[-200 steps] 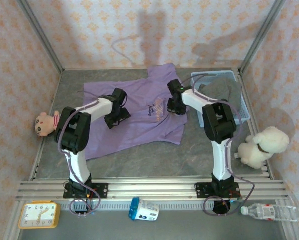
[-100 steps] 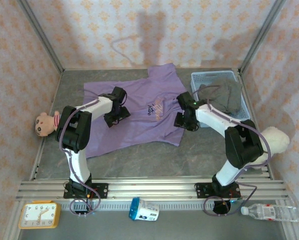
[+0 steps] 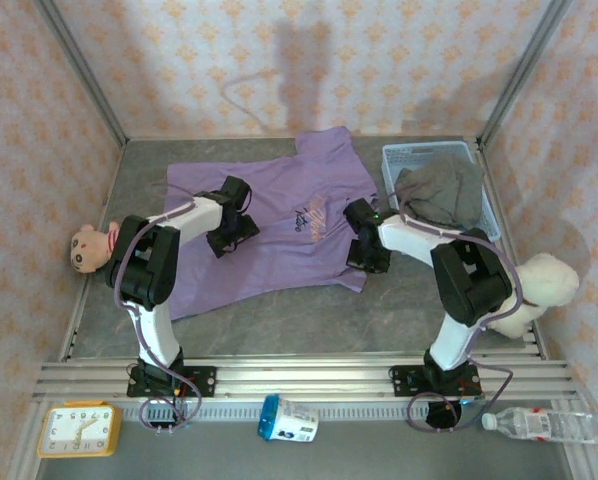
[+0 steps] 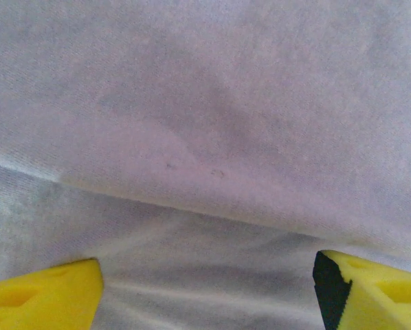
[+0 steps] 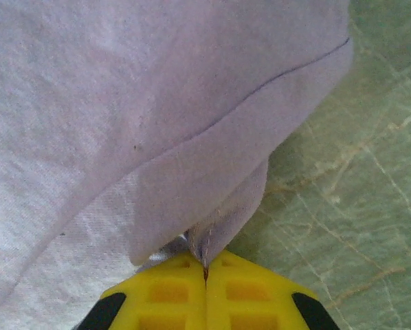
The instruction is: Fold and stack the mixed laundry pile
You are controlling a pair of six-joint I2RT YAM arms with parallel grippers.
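- Spreading over the middle of the grey table (image 3: 279, 315): lilac-purple shirt (image 3: 279, 215), mostly flat, printed chest side up, neck toward the right.
- Heaped in the light blue mesh basket (image 3: 424, 152) at the far right corner, just beside the shirt's right side: grey-brown trousers (image 3: 441, 190).
- Clamped on the shirt's near right edge: right gripper (image 3: 367, 258). From the right wrist, yellow fingers (image 5: 164, 295) pressed together, a pinched fold of the fabric caught between the tips, bare table to the right of it.
- Hanging low over the shirt's left half: left gripper (image 3: 229, 238), jaws wide apart, nothing held. From the left wrist, yellow fingertips (image 4: 40, 295) at either lower corner, wrinkled lilac fabric below. Touching or just above, impossible to tell.
- Propped against the left wall: pink plush toy (image 3: 87, 248).
- Sitting at the right edge, beside the right arm: white plush toy (image 3: 539, 285).
- Lined along the near ledge, left to right: yellow clock (image 3: 77, 430), blue-and-white cup (image 3: 289, 420) on its side, clear bottle (image 3: 539, 425) lying down.
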